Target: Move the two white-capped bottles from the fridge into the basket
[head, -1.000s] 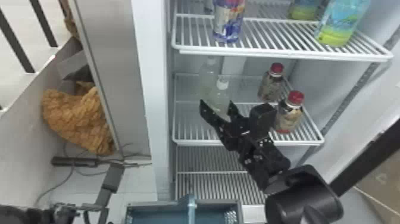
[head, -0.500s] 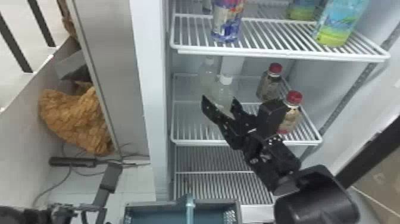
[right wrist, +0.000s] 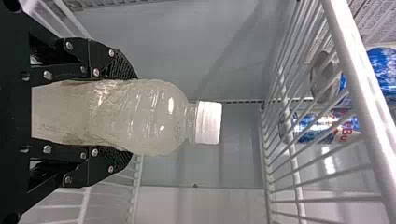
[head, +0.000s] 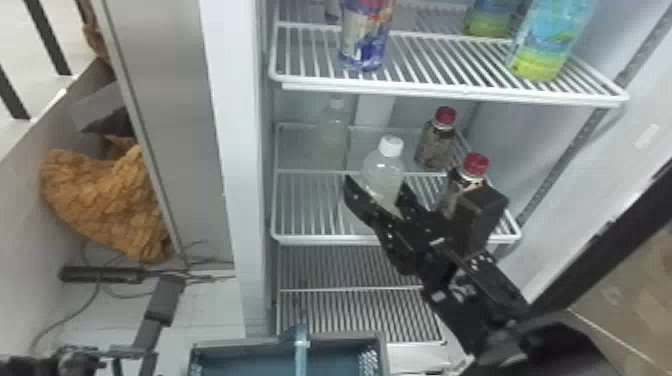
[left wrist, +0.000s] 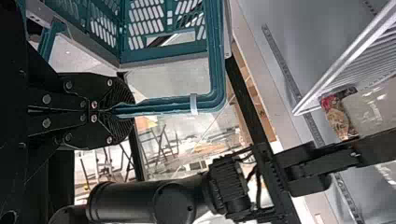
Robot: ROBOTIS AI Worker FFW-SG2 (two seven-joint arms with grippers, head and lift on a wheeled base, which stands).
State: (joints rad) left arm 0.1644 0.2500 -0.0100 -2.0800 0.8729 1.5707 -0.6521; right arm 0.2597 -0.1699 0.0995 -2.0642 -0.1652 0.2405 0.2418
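In the head view my right gripper (head: 378, 195) is in the fridge, shut on the nearer white-capped bottle (head: 384, 172). The right wrist view shows the fingers of this gripper (right wrist: 130, 116) on both sides of the bottle (right wrist: 159, 116), its white cap clear of them. The second white-capped bottle (head: 334, 131) stands farther back on the left of the middle shelf. The basket (head: 235, 344) is at the bottom edge of the head view. My left gripper (left wrist: 115, 111) is closed on the handle of the teal basket (left wrist: 163, 106) in the left wrist view.
Two red-capped bottles (head: 436, 142) stand on the right of the middle shelf (head: 320, 240), one partly behind my right gripper. The upper shelf (head: 450, 91) holds several larger bottles above. The fridge's left side wall (head: 235, 150) rises beside the shelves.
The nearer white-capped bottle has come forward, away from the shelf's back, between my right gripper's fingers. The right arm has shifted slightly right. The second bottle and the basket stay where they were.
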